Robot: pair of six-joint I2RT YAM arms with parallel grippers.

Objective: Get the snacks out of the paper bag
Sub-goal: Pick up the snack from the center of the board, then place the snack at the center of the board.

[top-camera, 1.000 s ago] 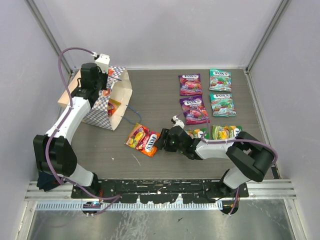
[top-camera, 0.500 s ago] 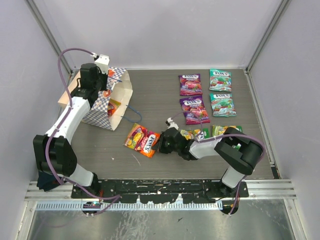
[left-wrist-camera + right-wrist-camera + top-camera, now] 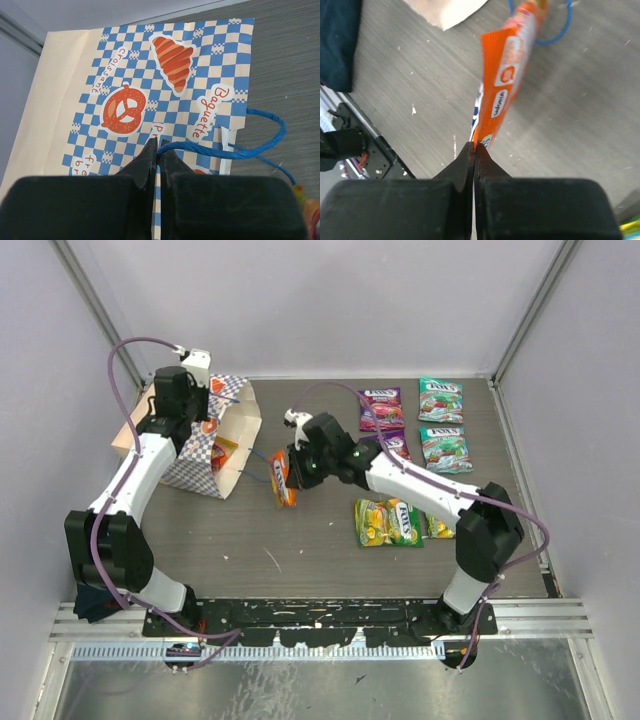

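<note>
Orange packet (image 3: 284, 483) (edge-pinched) beside paper bag (image 3: 238, 430)

Our table (image 3: 300, 550) is dark grey wood-grain. The paper bag (image 3: 195, 465) lies on its side at the table's left. Well right of the bag lie a far purple packet (image 3: 380, 408) and a near purple packet (image 3: 400, 443). Farther still from the bag are a far teal packet (image 3: 440, 400) and a near teal packet (image 3: 445, 448). Right of the bag and nearer us lies a yellow-green packet (image 3: 388, 522).

The paper bag (image 3: 125, 60) says "Croissant" up-left of the left gripper (image 3: 158, 143) and "Baguette" to its right. Print on the orange packet (image 3: 502, 85) above the right gripper (image 3: 474, 146) is unreadable.
</note>
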